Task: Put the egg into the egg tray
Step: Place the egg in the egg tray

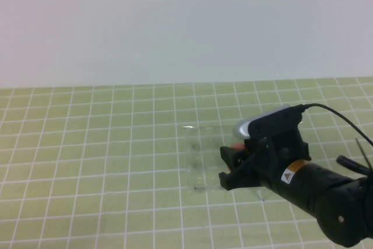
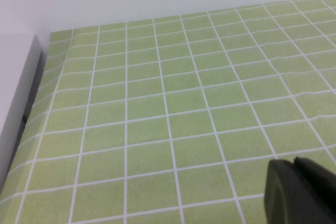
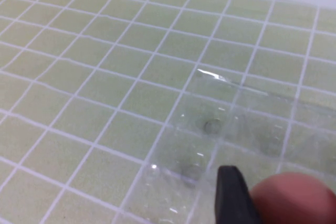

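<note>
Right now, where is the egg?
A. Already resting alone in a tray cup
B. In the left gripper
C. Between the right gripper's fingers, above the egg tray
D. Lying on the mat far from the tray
C: the egg sits between the right gripper fingers over the egg tray; the left gripper is over bare mat.

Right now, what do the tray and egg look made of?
Tray: clear thin plastic, glossy; grid lines show through it and its edges glint. Egg: smooth orange-brown, matte; real or fake, can't tell. Right tool holds it over the tray; left tool is away over bare mat.
</note>
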Motion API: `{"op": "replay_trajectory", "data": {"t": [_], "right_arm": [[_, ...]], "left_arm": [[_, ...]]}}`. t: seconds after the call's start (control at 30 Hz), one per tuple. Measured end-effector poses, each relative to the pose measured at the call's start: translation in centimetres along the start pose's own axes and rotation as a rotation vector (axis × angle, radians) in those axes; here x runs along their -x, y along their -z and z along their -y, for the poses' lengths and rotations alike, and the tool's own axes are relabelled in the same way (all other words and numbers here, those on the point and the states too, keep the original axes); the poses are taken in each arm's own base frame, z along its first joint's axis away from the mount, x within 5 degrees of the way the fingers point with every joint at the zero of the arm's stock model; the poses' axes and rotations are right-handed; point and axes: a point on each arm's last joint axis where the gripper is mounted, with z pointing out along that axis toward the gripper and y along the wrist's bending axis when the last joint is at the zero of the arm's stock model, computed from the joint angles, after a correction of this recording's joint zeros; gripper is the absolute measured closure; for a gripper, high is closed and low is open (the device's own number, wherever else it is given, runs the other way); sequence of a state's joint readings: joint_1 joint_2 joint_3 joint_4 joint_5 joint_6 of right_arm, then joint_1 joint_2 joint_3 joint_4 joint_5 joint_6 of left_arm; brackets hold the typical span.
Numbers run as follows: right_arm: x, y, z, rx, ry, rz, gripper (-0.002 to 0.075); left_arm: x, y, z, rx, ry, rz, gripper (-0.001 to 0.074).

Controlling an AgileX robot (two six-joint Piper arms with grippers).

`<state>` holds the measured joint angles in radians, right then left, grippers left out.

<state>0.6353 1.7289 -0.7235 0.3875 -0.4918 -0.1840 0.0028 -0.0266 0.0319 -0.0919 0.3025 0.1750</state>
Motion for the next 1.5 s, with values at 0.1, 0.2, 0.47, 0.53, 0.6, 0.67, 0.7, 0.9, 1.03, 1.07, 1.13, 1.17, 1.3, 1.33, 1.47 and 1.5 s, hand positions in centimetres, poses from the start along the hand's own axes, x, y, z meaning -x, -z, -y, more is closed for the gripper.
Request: {"op": "replay_trajectory", "data": {"t": [0.1,0.2,0.47,0.53,0.6,0.67,0.7,0.9,1.03,1.07,1.13,1.17,1.3,1.33,1.47,1.5], "right_arm": [[-0.4,-0.5,-0.3,0.008,0.027,0.02,0.0354],[-0.9,-1.1,-0.5,0.013,0.051,0.025,0.0354],[-1.4,-2.0,-0.7,0.023,0.092,0.047,0.0354],[-1.4,-2.2,-0.8,0.028,0.102,0.05,0.0354],[-1.4,-2.4,-0.9,0.033,0.097,0.053,0.0354],[-1.3,-2.6,-0.9,0.035,0.082,0.059,0.0354],[-1.3,-2.7,-0.9,0.035,0.076,0.06,0.0354],[-2.0,-3.3,-0.9,0.03,0.059,0.045,0.0354],[-2.6,-3.7,-0.8,0.027,0.055,0.026,0.0354],[-2.7,-3.8,-0.8,0.026,0.055,0.026,0.0354],[-2.9,-3.9,-0.8,0.025,0.052,0.024,0.0354],[-2.9,-3.9,-0.8,0.024,0.051,0.024,0.0354],[-2.9,-4.0,-0.8,0.024,0.046,0.029,0.0354],[-2.9,-4.0,-0.8,0.023,0.044,0.031,0.0354],[-3.3,-4.3,-0.8,0.023,0.051,0.022,0.0354],[-3.5,-4.4,-0.7,0.023,0.053,0.02,0.0354]], "left_arm": [[0.0,0.0,0.0,0.0,0.0,0.0,0.0735],[0.0,0.0,0.0,0.0,0.0,0.0,0.0735],[0.0,0.0,0.0,0.0,0.0,0.0,0.0735],[0.0,0.0,0.0,0.0,0.0,0.0,0.0735],[0.0,0.0,0.0,0.0,0.0,0.0,0.0735],[0.0,0.0,0.0,0.0,0.0,0.0,0.0735],[0.0,0.0,0.0,0.0,0.0,0.0,0.0735],[0.0,0.0,0.0,0.0,0.0,0.0,0.0735],[0.0,0.0,0.0,0.0,0.0,0.0,0.0735],[0.0,0.0,0.0,0.0,0.0,0.0,0.0735],[0.0,0.0,0.0,0.0,0.0,0.0,0.0735],[0.0,0.0,0.0,0.0,0.0,0.0,0.0735],[0.0,0.0,0.0,0.0,0.0,0.0,0.0735],[0.0,0.0,0.0,0.0,0.0,0.0,0.0735],[0.0,0.0,0.0,0.0,0.0,0.0,0.0735],[0.0,0.0,0.0,0.0,0.0,0.0,0.0735]]}}
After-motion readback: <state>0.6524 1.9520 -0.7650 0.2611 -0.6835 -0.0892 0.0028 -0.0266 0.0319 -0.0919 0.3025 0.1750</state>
